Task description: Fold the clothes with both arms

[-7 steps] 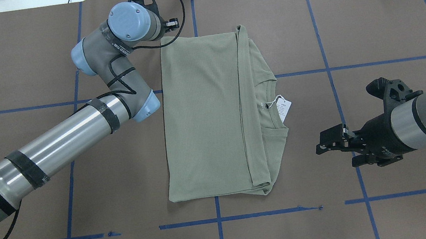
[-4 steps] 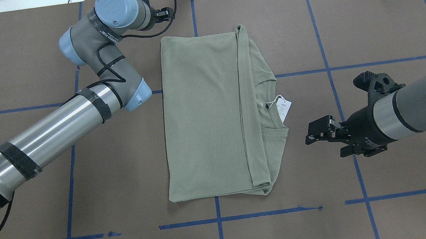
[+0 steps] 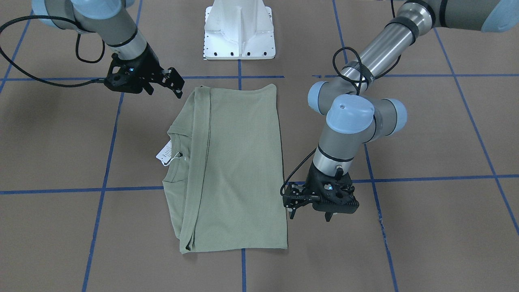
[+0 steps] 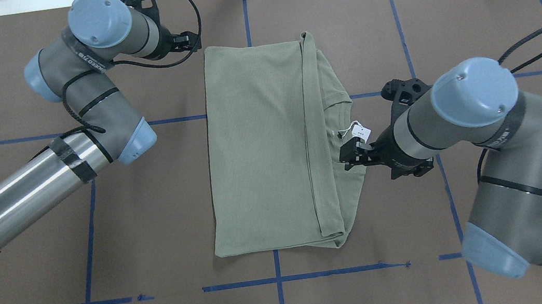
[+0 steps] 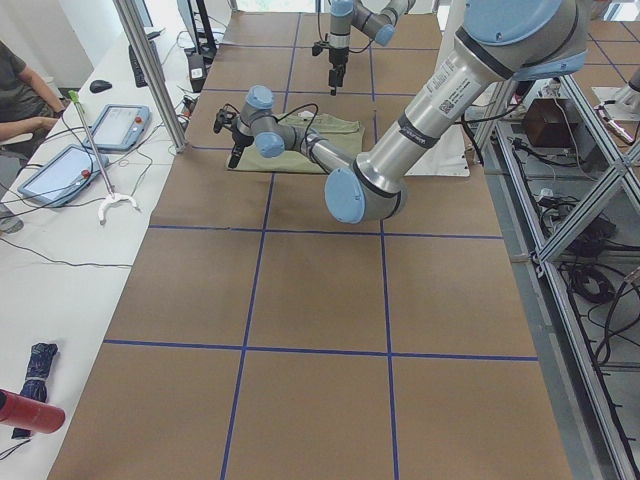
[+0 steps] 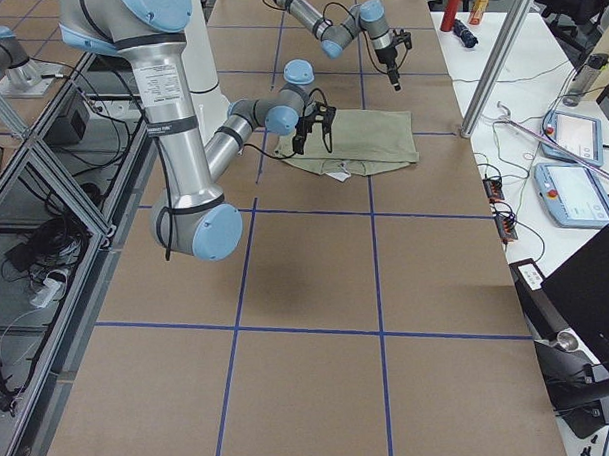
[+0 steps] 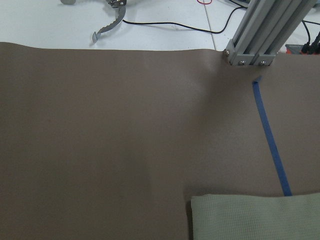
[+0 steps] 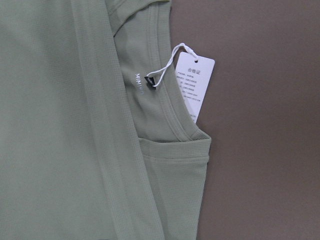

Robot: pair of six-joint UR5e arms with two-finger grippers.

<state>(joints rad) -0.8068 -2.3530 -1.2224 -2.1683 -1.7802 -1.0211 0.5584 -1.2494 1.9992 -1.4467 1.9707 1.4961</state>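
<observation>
The right gripper [image 4: 351,154] has its jaws spread and holds nothing. Below it lie the collar [image 8: 167,107] and the white tag [image 8: 194,86] of the green shirt [image 4: 260,148]. The shirt lies flat on the table [image 4: 468,16], folded into a long rectangle. Its long axis runs away from the robot, and its collar edge faces this gripper. The left gripper [image 4: 189,42], jaws also spread and empty, stands just beside the far corner of the opposite long edge.
</observation>
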